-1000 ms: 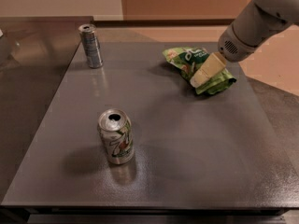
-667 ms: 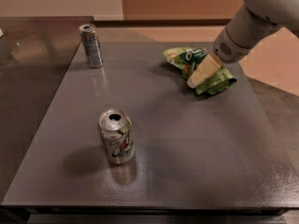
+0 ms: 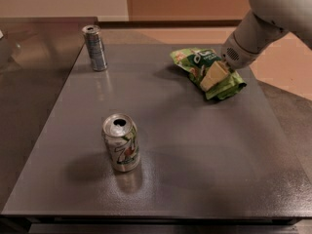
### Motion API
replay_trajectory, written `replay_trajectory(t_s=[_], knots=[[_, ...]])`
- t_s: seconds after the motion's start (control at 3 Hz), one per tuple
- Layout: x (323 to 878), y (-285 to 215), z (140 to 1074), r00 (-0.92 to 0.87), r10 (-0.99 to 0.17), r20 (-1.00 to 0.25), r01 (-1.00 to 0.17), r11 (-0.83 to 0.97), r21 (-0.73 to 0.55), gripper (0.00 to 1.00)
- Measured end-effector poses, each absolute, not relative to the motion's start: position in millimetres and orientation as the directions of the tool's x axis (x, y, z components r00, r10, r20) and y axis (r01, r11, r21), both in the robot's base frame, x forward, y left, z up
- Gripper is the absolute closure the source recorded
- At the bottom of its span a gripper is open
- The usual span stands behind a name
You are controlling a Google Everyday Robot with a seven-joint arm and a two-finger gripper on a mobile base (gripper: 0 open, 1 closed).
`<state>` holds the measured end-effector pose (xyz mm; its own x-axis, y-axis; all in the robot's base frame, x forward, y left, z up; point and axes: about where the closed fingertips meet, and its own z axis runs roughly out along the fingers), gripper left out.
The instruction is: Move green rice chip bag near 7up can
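Observation:
The green rice chip bag (image 3: pixel 204 65) lies crinkled on the dark tabletop (image 3: pixel 195 155) at the back right. My gripper (image 3: pixel 213 76) comes down from the upper right on the white arm (image 3: pixel 273 18) and rests on the bag's middle, with foil bunched around it. The 7up can (image 3: pixel 121 143) stands upright at the front left of the table, far from the bag, its top open.
A slimmer, taller silver-grey can (image 3: pixel 95 48) stands at the back left. A steel counter (image 3: pixel 29 82) adjoins the table on the left. The table's right edge runs close behind the bag.
The arm has swung left and downward over the bag while my gripper stayed on it, shifting slightly left. The bag and both cans have not moved.

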<state>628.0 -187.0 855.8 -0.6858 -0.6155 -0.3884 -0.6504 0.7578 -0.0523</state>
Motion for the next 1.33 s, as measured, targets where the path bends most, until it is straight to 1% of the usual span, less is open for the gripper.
replay_trajectory(t_s=[0.67, 1.0, 1.33], knots=[[619, -184, 860, -0.661, -0.635, -0.401, -0.677, 0.734, -0.046, 0.88], [608, -176, 875, -0.604, -0.675, -0.423, -0.722, 0.688, -0.066, 1.0], [581, -160, 900, -0.484, -0.754, -0.444, -0.809, 0.579, -0.102, 1.0]])
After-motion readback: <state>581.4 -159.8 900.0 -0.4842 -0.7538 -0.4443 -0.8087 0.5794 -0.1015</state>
